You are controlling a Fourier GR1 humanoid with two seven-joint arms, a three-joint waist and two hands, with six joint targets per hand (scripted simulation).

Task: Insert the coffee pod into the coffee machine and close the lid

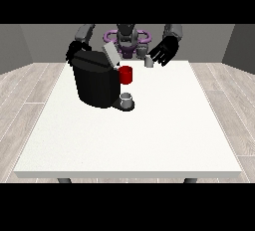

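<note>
Pod [148, 62] picked up, held above bench [149, 135], right of coffee machine [95, 78]; lid [110, 55] raised. Hand at view's right [166, 51] holding pod. Insertion, closing pending.

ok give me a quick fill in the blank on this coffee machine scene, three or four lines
1. The coffee machine is coloured ____.
2. The cup beside the machine's upper part is coloured ____.
3. The machine's lid is ____, tilted upward.
4. The small grey pod is held at the fingertips of the hand at the view's ____.

Missing words: black; red; open; right
</note>
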